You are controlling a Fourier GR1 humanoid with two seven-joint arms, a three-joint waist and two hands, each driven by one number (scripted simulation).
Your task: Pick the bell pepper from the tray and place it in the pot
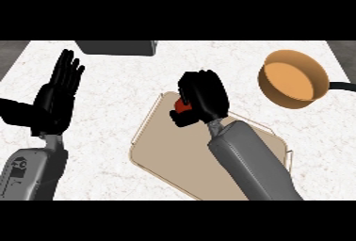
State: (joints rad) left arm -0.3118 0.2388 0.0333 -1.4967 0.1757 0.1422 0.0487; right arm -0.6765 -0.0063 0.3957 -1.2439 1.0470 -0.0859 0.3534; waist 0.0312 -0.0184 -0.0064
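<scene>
Looking straight down from the head view, the right hand sits over the far corner of the tray, and tucked under it is the bell pepper, just a red patch showing at the hand's left side. The fingers are curled over the pepper's top and far side while the thumb hooks in on the near side, so the hand is closed round the pepper with hardly any gap showing. Whether the pepper rests on the tray or hangs just above it, I cannot tell from this angle. By my reckoning a pepper is light and hollow, with a smooth waxy skin that can slide, and its walls give a little if squeezed, so the widest part of the body is the place to take it, fingers one side and thumb the other, which is roughly how this grasp looks. The pot stands well apart, off to the right and farther back on the counter, mouth open, black handle pointing right, nothing inside that I can see. Over at the left edge the left hand is resting, flat and open with fingers up, touching nothing. A grey box sits at the counter's far edge.
</scene>
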